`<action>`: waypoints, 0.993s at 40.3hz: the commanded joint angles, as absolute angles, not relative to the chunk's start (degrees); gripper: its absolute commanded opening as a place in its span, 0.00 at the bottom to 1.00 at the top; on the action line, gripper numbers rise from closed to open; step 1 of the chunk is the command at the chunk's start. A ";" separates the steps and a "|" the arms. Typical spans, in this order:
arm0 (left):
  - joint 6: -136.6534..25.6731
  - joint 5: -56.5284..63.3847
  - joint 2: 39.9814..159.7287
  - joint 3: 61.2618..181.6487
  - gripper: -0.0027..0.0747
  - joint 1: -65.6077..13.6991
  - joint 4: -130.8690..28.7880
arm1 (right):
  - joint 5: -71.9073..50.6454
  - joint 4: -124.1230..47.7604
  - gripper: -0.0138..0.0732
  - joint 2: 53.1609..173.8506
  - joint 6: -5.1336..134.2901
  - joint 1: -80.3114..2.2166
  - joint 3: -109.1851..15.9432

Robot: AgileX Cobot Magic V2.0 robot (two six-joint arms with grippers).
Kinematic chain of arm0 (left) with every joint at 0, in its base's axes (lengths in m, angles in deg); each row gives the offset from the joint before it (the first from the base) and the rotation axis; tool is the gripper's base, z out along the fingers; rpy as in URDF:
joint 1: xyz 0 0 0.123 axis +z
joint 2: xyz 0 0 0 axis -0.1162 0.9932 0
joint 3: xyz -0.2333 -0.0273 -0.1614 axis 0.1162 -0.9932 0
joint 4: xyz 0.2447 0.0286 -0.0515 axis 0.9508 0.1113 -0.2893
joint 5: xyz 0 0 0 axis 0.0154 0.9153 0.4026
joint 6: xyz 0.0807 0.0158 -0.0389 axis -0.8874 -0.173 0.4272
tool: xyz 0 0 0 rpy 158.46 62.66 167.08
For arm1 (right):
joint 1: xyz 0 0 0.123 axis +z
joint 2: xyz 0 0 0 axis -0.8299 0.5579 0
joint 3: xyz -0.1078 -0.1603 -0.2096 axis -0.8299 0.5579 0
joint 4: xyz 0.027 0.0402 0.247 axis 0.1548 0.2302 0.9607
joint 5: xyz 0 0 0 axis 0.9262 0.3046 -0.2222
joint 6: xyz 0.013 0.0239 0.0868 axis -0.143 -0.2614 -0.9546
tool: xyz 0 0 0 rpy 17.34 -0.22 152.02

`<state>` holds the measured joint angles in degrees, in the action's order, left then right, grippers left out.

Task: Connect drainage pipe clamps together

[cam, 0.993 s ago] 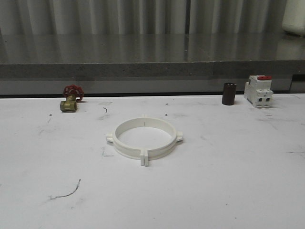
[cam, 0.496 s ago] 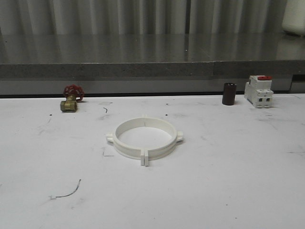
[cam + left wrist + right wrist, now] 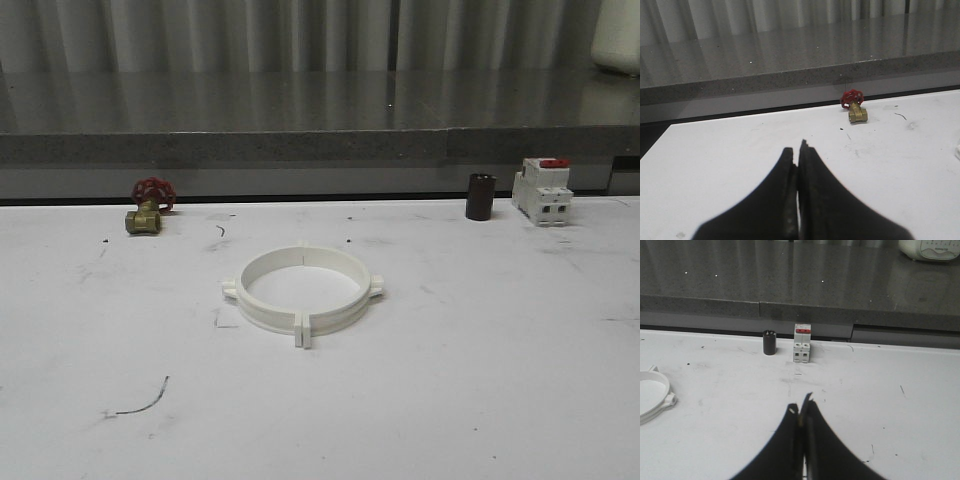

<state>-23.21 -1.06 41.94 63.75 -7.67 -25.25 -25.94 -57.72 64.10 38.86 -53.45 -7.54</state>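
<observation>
While the left gripper (image 3: 798, 150) and right gripper (image 3: 801, 407) sit pinched closed and empty, the drainage pipe clamps (image 3: 302, 289) at frame centre look light, rigid, slick plastic, best pinched across the rim near a tab

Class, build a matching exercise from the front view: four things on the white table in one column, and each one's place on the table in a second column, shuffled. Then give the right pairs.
Things
1. brass valve with red handwheel
2. drainage pipe clamps
3. dark cylinder
4. white circuit breaker

Places
A. far edge, furthest right
B. middle of the table
C. far edge, on the left
D. far edge, just left of the circuit breaker

Pairs: 1-C, 2-B, 3-D, 4-A
</observation>
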 commanded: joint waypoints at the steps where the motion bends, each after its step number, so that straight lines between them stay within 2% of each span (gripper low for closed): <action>1: -23.13 -5.88 40.80 63.65 0.01 -7.55 -25.78 | -21.30 -58.40 0.02 64.70 39.13 -53.42 -9.08; 30: -23.13 -5.88 40.80 63.65 0.01 -7.55 -25.78 | -21.03 -58.40 0.02 64.70 39.13 -53.42 -8.79; 40: -23.13 -5.88 40.80 63.65 0.01 -7.55 -25.78 | -8.57 -51.75 0.02 64.55 45.14 -53.42 1.28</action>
